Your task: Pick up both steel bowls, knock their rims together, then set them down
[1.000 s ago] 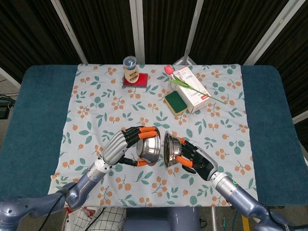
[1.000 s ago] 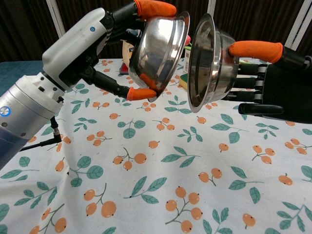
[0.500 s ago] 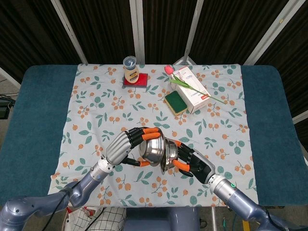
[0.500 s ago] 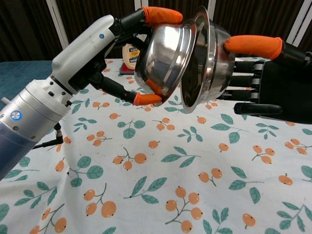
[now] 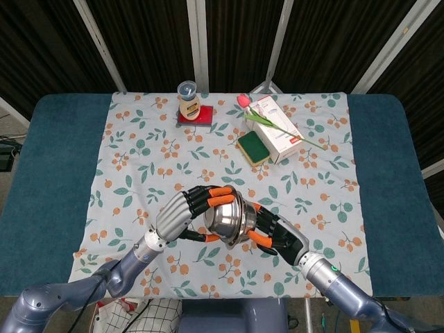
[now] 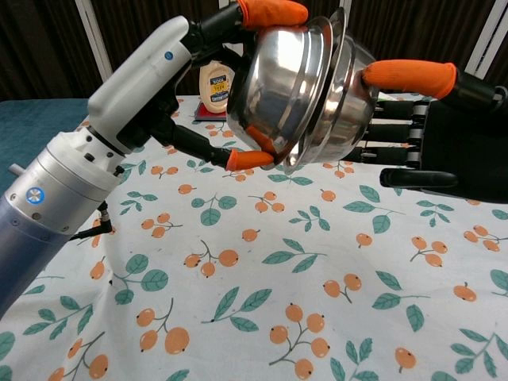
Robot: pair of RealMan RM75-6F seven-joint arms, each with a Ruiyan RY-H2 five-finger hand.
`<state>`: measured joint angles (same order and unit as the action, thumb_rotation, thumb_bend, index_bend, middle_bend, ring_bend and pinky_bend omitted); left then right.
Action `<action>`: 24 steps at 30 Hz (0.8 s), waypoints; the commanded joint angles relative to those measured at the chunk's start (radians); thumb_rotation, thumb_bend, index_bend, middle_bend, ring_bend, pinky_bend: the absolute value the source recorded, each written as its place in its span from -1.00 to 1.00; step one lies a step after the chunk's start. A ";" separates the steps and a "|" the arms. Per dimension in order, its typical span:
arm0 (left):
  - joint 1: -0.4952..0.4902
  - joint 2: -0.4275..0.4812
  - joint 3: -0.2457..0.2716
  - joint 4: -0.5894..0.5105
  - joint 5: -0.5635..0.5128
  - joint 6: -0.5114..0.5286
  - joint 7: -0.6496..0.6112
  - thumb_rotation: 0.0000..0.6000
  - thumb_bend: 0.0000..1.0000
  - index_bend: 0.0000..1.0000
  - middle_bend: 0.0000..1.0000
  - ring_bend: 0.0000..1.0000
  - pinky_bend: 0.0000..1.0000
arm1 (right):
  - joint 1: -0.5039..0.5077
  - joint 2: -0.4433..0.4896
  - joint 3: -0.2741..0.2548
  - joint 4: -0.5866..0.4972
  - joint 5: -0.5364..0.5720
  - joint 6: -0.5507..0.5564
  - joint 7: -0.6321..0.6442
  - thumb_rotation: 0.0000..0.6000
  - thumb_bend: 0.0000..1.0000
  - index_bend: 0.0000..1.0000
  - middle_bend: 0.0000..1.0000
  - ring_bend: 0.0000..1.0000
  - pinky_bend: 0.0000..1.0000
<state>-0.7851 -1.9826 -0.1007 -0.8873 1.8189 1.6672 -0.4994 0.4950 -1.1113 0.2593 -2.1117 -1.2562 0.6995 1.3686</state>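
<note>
Left hand had its orange-tipped fingers wrapped over the back of the left shiny round steel bowl, a thumb hooked under the lower edge, and it carried that bowl tipped on its side, mouth facing right, well clear of the floral tablecloth. From the head view the pair hung above the near half of the table, about midway along it. The left bowl's rim looked pushed up against, even partly into, the mouth of the right steel bowl; the rims were touching or as near as the chest view allowed. So the lift was done, both bowls were up, and the knock was in hand or just landed, by my reading. Right hand cupped its own bowl from behind, one orange-tipped finger laid across the top, the black fingers spread behind the base. What was left, as far as I could judge: parting the bowls and setting each one down on the cloth.

Off at the far edge a small lidded bottle sat on a red square pad, and further right a green sponge, a white carton and a pink artificial tulip lay together, well apart from the action.
</note>
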 commanded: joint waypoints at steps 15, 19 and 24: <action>0.004 0.077 0.010 -0.133 0.004 0.006 0.050 1.00 -0.09 0.05 0.32 0.08 0.50 | -0.030 0.023 0.019 0.085 -0.095 -0.026 0.169 1.00 -0.19 1.00 0.97 1.00 1.00; -0.004 0.064 0.009 -0.123 0.000 -0.010 0.056 1.00 -0.09 0.05 0.32 0.08 0.50 | -0.025 0.019 0.011 0.065 -0.120 -0.023 0.167 1.00 -0.19 1.00 0.97 1.00 1.00; -0.009 0.050 0.009 -0.102 -0.006 -0.021 0.053 1.00 -0.09 0.05 0.32 0.08 0.50 | -0.024 0.021 -0.001 0.027 -0.131 -0.007 0.140 1.00 -0.18 1.00 0.97 1.00 1.00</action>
<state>-0.7929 -1.9310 -0.0915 -0.9916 1.8139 1.6475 -0.4456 0.4707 -1.0908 0.2621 -2.0793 -1.3855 0.6883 1.5142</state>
